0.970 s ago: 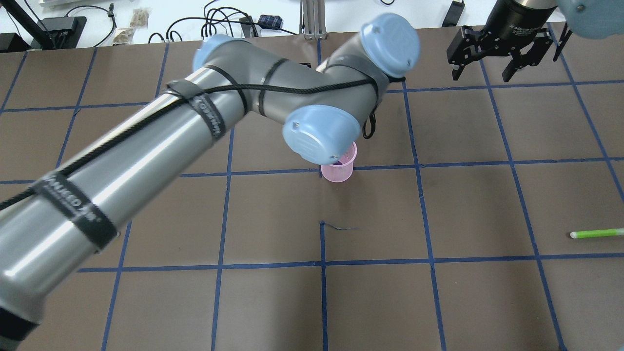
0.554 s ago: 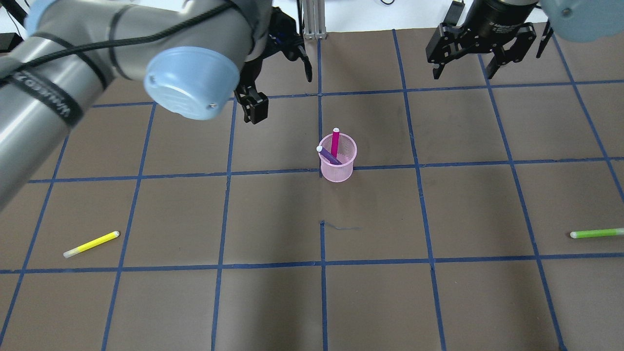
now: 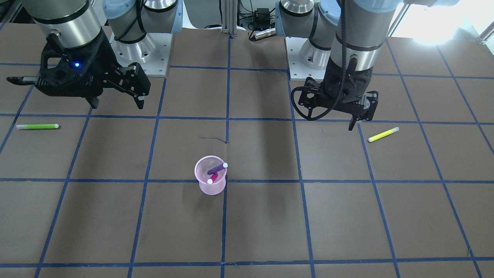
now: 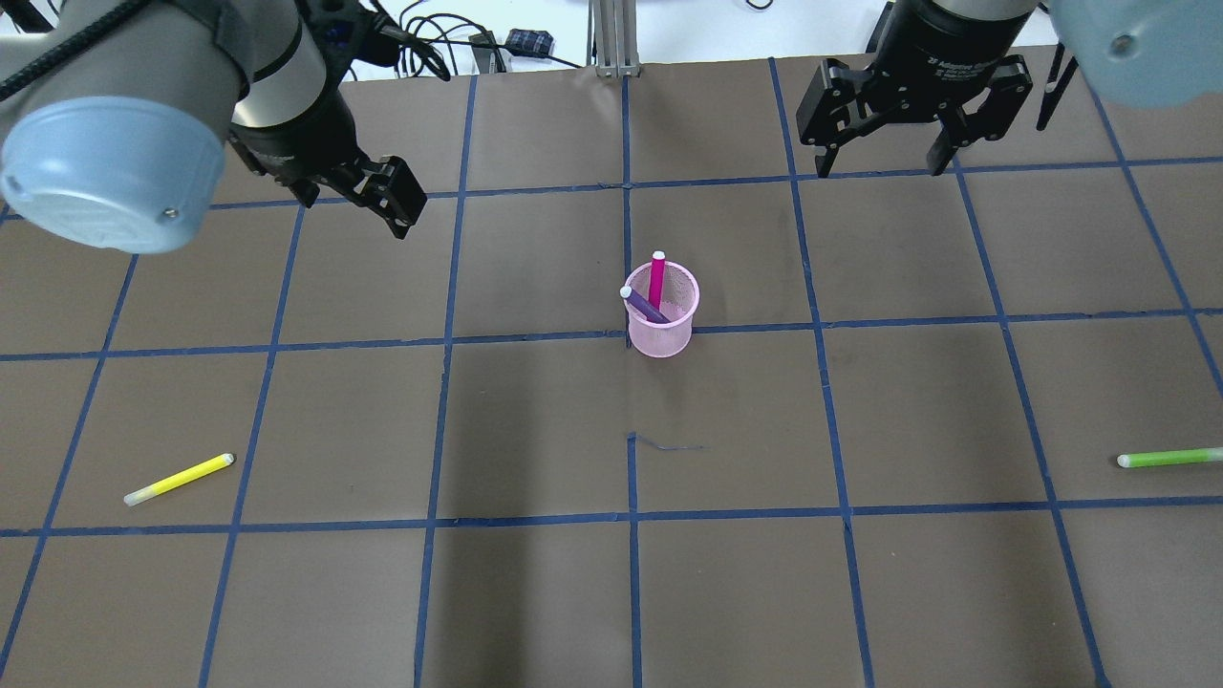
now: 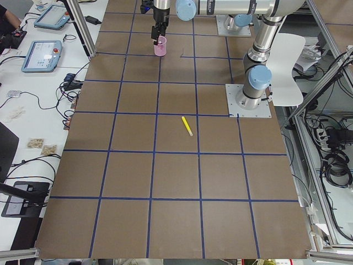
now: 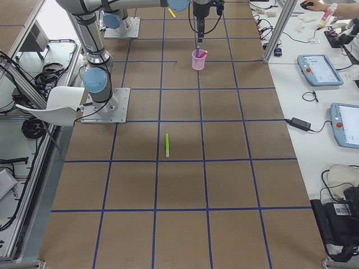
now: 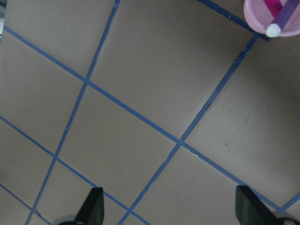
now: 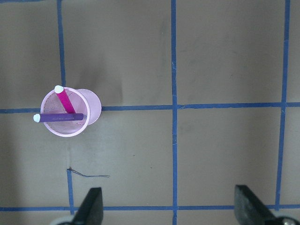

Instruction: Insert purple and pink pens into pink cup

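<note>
While both claws hang above the tabletop (image 4: 535,592), the pink cup (image 4: 660,330) stands upright near its middle, beside a crossing of the blue tape lines. Two pens are inside the cup. The pink pen (image 4: 656,277) stands almost upright, and its white tip is above the rim. The purple pen (image 4: 645,307) leans across the cup, and its white tip sticks out over the rim toward the robot's left. The two pens cross each other inside.

The left claw (image 7: 171,208) is spread and holds nothing. The right claw (image 4: 879,158) is also spread and holds nothing. Each is well apart from the cup, one on each side.

A yellow pen (image 4: 179,478) lies flat on the robot's left part of the tabletop. A green pen (image 4: 1166,458) lies flat near the right edge. Both are well apart from the cup.
</note>
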Available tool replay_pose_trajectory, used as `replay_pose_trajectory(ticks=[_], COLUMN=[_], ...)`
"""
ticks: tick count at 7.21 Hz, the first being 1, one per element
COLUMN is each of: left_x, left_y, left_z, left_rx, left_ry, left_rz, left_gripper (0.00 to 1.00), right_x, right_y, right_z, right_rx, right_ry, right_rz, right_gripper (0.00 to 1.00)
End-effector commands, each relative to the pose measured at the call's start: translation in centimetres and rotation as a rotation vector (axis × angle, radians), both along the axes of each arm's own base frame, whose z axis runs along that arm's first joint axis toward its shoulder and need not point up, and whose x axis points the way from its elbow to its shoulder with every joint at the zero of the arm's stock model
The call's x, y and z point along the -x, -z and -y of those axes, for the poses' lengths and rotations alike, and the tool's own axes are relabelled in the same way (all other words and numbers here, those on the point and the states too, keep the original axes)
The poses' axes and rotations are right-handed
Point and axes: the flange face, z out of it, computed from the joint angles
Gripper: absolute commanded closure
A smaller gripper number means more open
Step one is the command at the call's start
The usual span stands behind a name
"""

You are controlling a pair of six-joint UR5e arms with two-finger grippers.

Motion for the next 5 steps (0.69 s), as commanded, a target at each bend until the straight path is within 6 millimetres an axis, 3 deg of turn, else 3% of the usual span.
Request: replay_pose_trajectory(ticks=[1, 3, 5], left_x=[-1.6, -1.7, -1.4], left_y=[1.0, 0.7, 0.6], left_z=[-1.5, -2.1, -2.6], left_rx=[0.001, 0.003, -0.024], left_ry=[-0.218, -0.294, -0.309], left_rz=[-0.026, -0.034, -0.051], left_gripper=[0.08, 0.0, 0.0], right_x=[2.3, 3.9, 4.0], right_y=[-0.1, 0.2, 0.3], right_z=[0.3, 0.7, 0.6], right_rx=[-0.009, -0.021, -0.034], right_ry=[0.014, 0.034, 0.05], right_rz=[0.003, -0.006, -0.004], right_gripper=[0.0, 0.0, 0.0])
